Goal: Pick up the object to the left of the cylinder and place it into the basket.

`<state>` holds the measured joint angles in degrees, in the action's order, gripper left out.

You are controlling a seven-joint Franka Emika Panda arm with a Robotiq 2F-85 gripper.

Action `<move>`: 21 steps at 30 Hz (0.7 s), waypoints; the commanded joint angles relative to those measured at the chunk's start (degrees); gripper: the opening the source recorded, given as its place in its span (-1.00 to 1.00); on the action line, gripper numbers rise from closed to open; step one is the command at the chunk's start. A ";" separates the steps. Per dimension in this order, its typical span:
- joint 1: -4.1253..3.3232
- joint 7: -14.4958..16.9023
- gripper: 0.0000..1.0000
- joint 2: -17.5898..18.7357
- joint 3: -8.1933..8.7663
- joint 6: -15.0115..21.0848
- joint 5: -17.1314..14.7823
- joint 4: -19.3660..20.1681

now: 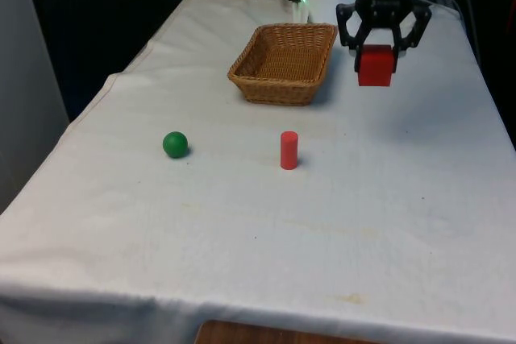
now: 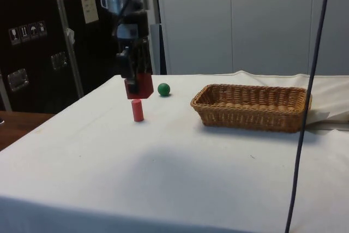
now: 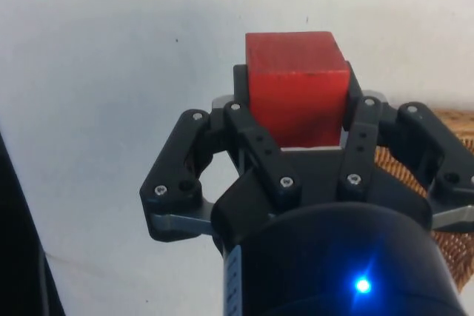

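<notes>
My gripper (image 1: 376, 60) hangs above the table, shut on a red cube (image 1: 376, 67), to the front view's right of the wicker basket (image 1: 284, 63). The side view has the red cube (image 2: 139, 85) held in the air by the gripper (image 2: 136, 80), above and nearer the camera than the red cylinder (image 2: 137, 110). In the wrist view the red cube (image 3: 298, 86) sits squeezed between the two fingers (image 3: 244, 120), with a strip of the basket (image 3: 444, 190) at the edge. The red cylinder (image 1: 289, 151) stands upright on the cloth. A green ball (image 1: 175, 144) lies to its left in the front view.
The basket (image 2: 251, 107) has nothing in it. The green ball (image 2: 163, 89) rests beyond the cylinder in the side view. A dark cable (image 2: 308, 96) hangs down close to the side camera. The white cloth (image 1: 266, 239) stretches towards the near edge.
</notes>
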<state>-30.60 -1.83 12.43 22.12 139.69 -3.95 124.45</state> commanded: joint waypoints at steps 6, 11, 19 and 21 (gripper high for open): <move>0.00 0.06 -0.99 -3.50 0.63 0.57 2.18 4.13; 0.11 0.34 -0.99 -5.61 0.92 0.74 3.15 6.65; 0.34 1.03 -0.99 -9.00 1.60 0.97 4.47 10.83; 0.40 1.20 -0.99 -9.91 1.78 0.97 4.87 11.97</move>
<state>-30.25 -0.34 3.04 23.78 140.03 0.11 135.79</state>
